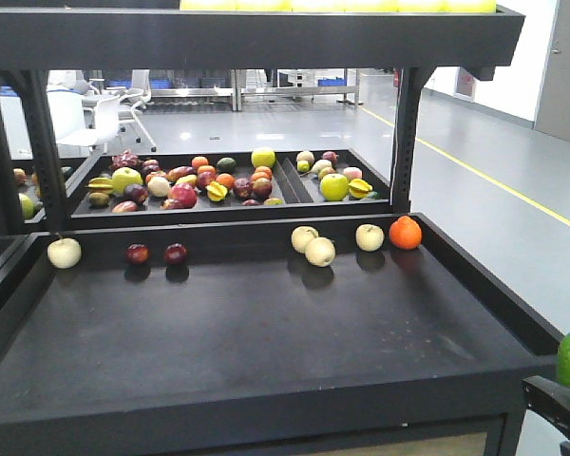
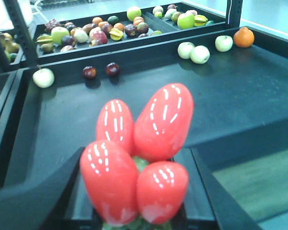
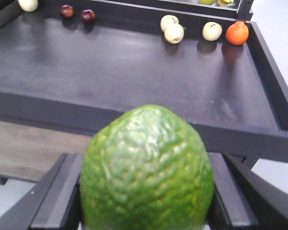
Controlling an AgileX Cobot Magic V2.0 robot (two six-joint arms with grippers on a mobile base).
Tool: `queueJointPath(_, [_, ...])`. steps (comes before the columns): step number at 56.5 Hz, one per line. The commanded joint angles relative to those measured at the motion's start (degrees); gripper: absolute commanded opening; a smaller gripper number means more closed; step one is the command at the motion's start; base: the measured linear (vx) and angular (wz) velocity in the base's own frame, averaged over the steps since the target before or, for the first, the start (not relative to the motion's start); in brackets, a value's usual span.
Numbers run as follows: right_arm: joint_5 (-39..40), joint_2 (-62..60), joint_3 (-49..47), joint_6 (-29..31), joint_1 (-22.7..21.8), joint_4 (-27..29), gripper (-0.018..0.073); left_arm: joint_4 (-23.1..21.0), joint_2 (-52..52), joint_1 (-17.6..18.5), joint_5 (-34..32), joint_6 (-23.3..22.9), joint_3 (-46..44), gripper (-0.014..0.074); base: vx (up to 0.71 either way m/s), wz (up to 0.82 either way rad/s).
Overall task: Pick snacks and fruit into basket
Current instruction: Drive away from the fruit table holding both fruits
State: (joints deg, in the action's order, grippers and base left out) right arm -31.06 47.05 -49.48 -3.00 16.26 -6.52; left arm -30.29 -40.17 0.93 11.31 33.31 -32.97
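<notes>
Two grippers hold fruit below the desk's bare front: left clamps red fruit, right a green fruit.

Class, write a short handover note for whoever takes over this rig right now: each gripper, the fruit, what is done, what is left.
Left gripper: shut on a red fruit cluster.
Right gripper: shut on a green bumpy fruit.
Near tray: three pale fruits, an orange, two plums, one pale fruit at left.
Back trays hold many more.
No basket in view; both held fruits still need placing.
</notes>
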Motion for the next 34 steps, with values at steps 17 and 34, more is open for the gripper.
queueJointPath(17, [4.9,-0.4,-1.8,0.6,-0.1,-0.8,-0.0008,-0.8,0.4,0.0,-4.4,-0.1,-1.8,-0.0003,-0.33,0.09])
queueJointPath(34, [4.9,-0.4,-1.8,0.6,-0.1,-0.8,-0.0008,-0.8,0.4,0.0,-4.4,-0.1,-1.8,-0.0003,-0.32,0.08])
